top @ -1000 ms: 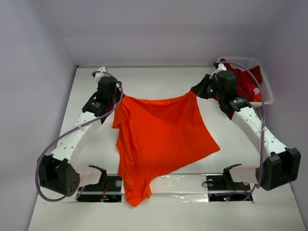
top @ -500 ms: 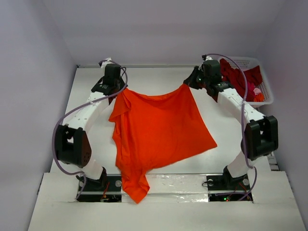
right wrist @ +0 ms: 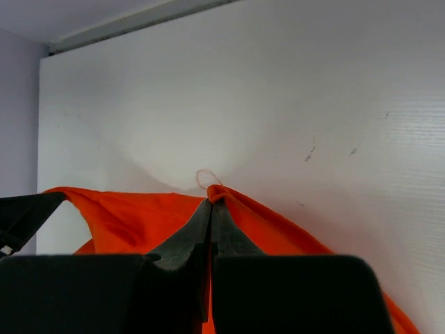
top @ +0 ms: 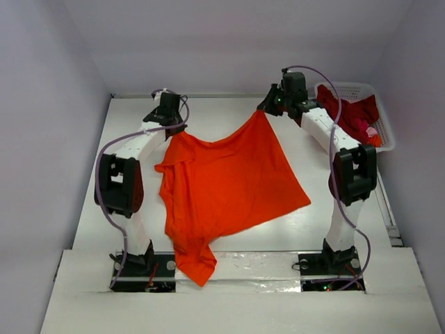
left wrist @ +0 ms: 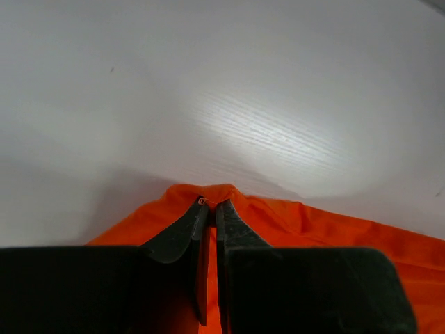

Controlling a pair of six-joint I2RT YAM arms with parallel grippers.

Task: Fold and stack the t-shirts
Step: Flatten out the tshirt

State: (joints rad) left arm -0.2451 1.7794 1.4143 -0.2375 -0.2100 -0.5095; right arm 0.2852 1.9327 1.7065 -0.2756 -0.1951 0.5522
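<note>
A bright orange t-shirt [top: 222,188] hangs stretched between both arms over the table, its lower end draped past the near edge. My left gripper [top: 182,132] is shut on the shirt's left top corner [left wrist: 212,198]. The right gripper [top: 265,111] is shut on the right top corner [right wrist: 217,195], where a loose thread curls out. Both arms reach far back towards the rear wall. Dark red t-shirts [top: 351,115] lie bunched in the basket at the back right.
A white lattice basket [top: 361,90] stands at the back right corner, close behind the right arm. The white table [top: 132,209] is walled at the back and on both sides. The arm bases sit at the near edge.
Both arms have stretched farther back and come down, carrying the orange shirt's top corners towards the rear wall. The shirt's body has slid backwards with them. Both grips are unchanged.
</note>
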